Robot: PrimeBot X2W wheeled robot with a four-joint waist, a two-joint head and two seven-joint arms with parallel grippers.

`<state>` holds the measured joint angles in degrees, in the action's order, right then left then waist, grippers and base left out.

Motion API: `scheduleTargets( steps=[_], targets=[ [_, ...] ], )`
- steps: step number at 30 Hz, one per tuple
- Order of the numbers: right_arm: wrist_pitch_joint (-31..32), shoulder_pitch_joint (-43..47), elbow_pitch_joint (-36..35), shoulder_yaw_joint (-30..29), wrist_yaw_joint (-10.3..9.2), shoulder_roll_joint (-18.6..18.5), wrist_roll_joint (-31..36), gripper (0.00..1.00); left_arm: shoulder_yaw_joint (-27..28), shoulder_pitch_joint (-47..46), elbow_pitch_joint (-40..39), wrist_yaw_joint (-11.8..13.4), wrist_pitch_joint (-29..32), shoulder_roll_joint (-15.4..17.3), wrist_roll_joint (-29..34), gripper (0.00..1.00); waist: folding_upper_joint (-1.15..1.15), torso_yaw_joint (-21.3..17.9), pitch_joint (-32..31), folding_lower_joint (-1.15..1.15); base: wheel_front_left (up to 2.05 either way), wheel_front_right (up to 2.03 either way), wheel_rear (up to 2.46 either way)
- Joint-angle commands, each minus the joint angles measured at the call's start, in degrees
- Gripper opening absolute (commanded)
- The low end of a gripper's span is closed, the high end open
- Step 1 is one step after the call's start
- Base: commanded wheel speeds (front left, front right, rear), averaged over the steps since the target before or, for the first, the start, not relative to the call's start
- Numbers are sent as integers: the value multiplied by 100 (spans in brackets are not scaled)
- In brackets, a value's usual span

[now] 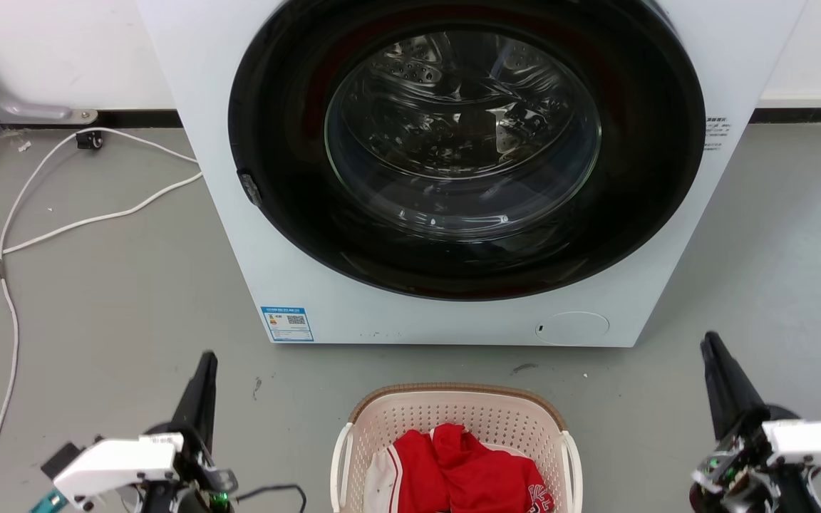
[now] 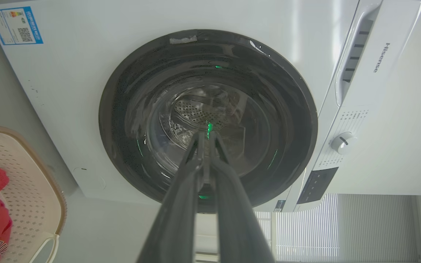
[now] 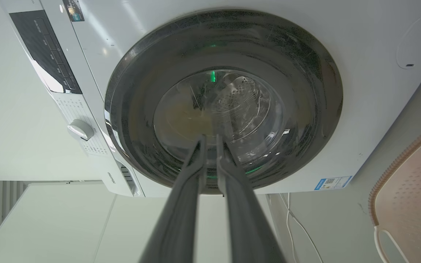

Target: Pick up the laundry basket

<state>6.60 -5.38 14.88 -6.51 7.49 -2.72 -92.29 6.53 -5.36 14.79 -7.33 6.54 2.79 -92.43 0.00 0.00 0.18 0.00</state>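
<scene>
A white front-loading washer (image 1: pixel 353 313) stands ahead of me on the grey floor (image 1: pixel 111 285). Its round dark door (image 1: pixel 464 135) is closed, with the steel drum showing through the glass.

The laundry basket (image 1: pixel 453 390) sits on the floor just in front of the washer, centred between my two arms and touching neither. It is upright, and its brown rim is near the machine's base but apart from it. A white loop handle (image 1: pixel 339 463) shows on its left side and another on its right. A red garment (image 1: pixel 467 470) with white trim lies bunched inside.

My left gripper (image 1: pixel 207 360) hangs at the lower left, well to the left of the basket. Its fingers are pressed together with nothing between them and point toward the washer door. My right gripper (image 1: pixel 711 342) hangs at the lower right, equally far from the basket. Its fingers are drawn in to a thin slit and it holds nothing.

A white cable (image 1: pixel 61 228) trails across the floor at the left. A small blue sticker (image 1: pixel 287 323) marks the washer's lower front corner.
</scene>
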Motion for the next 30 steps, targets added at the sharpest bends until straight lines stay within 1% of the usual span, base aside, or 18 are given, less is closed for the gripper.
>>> scheduleTargets(
  steps=[1, 2, 3, 13, 19, 22, 25, 30],
  targets=[
    [-7, 28, 25, 3, 0, 3, 3, 100, -4, 28, 25, 1, -7, -4, 3, 100, 0, 0, 0, 0, 0, 0, 0],
    [-8, 82, 74, 3, 0, 7, 3, 0, -11, 83, 76, 1, -9, -12, 4, 0, 0, 0, 0, 0, 0, 0, 0],
    [-9, 136, 129, 5, 0, 10, 4, 100, -15, 135, 132, 1, -16, -21, 5, 100, 0, 0, 0, 0, 0, 0, 0],
    [-303, 227, -59, 114, 0, 6, 161, 100, -88, 236, -71, -1, -309, -15, 206, 100, 0, -9, -14, 0, 0, 0, 0],
    [-463, 272, -114, 156, 0, 3, 341, 100, 9, 270, -68, -3, -468, -12, 418, 100, 0, -14, -23, 0, 0, 0, 0],
    [-539, 282, -115, 135, 0, 2, 492, 100, 112, 262, -54, -1, -543, -11, 627, 100, 0, -18, -27, 0, 0, 0, 0],
    [-613, 282, -111, 110, 0, 1, 693, 100, 190, 254, -85, 58, -616, -9, 901, 100, 0, -20, -30, 0, 0, 0, 0],
    [-730, 237, 48, -6, 0, -2, 1320, 100, 271, 273, -255, 177, -734, -7, 1360, 100, 0, -23, -36, 0, 0, 0, 0]
  ],
)
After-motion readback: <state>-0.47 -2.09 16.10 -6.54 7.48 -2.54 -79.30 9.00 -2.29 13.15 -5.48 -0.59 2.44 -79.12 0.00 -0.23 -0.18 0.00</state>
